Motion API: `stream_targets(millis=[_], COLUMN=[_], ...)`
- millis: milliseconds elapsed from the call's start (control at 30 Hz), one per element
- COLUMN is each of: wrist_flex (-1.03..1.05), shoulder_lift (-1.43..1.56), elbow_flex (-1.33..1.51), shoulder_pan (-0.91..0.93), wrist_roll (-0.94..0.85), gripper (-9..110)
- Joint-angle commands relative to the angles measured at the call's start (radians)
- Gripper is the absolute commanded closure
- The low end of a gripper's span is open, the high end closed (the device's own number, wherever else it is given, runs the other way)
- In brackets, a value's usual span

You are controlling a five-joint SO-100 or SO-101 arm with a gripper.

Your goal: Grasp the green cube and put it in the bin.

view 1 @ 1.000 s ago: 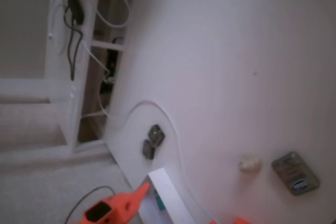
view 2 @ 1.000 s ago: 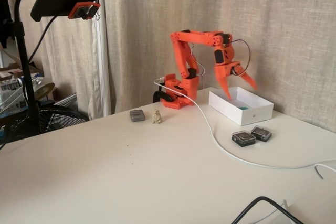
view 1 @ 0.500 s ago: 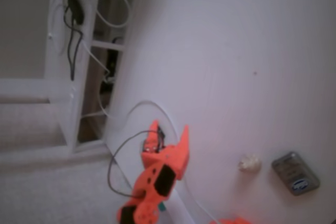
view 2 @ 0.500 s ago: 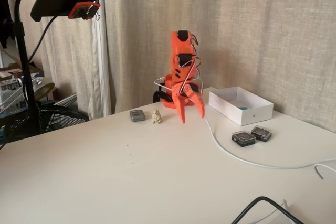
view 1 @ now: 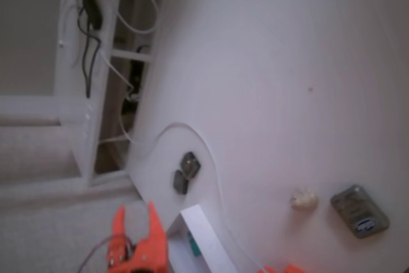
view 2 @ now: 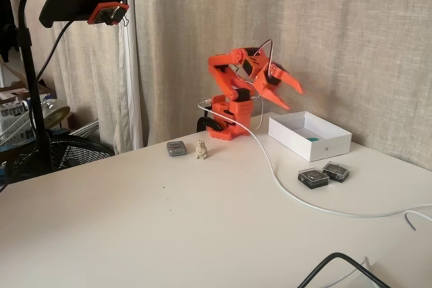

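**Operator:** Report the claw status.

**Technician:** The claw (view 2: 287, 96) is raised above the tabletop (view 2: 169, 220), to the left of the bin (view 2: 309, 137) in a fixed view. Its two fingers are spread apart, with nothing between them. In the other fixed view the claw (view 1: 135, 217) appears at the bottom edge, both orange fingers pointing upward and well separated.

**Operator:** Location of the green cube?

**Technician:** The green cube (view 2: 313, 137) lies inside the bin, near its right-hand inner wall. From above, a teal sliver of the green cube (view 1: 192, 245) shows just behind the white wall of the bin (view 1: 208, 234).

**Operator:** Other items on the tabletop?

**Technician:** Two dark grey pieces (view 2: 324, 175) sit side by side in front of the bin, clear of it. A white cable (view 2: 283, 183) runs from the arm base (view 2: 229, 116) across the surface, passing in front of those pieces. A grey rounded device (view 2: 177, 148) and a small beige figurine (view 2: 201, 150) stand close together, left of the arm base. A black cable (view 2: 337, 264) curves in at the lower edge.

**Operator:** Surroundings?

**Technician:** A curtain (view 2: 337, 32) hangs behind the arm. A camera on a black stand (view 2: 84, 6) is at the left.
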Motion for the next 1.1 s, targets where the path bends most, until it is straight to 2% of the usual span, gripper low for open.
stream_targets(millis=[0,167,433,533,600,833,1067], wrist_flex=[0.186,0.416,0.558,0.558,0.541,0.446,0.443], shoulder_lift=[0.149,0.281,0.465,0.465,0.465,0.465,0.465], elbow_flex=[-0.014,0.031,0.147,0.167,0.199,0.403,0.413], shoulder_pan=[-0.091,-0.118,-0.126,-0.127,-0.127,-0.103,-0.095], wrist_roll=[0.091,0.146,0.147,0.147,0.138,0.11,0.107], gripper=[83,81,81,89,110,110,110])
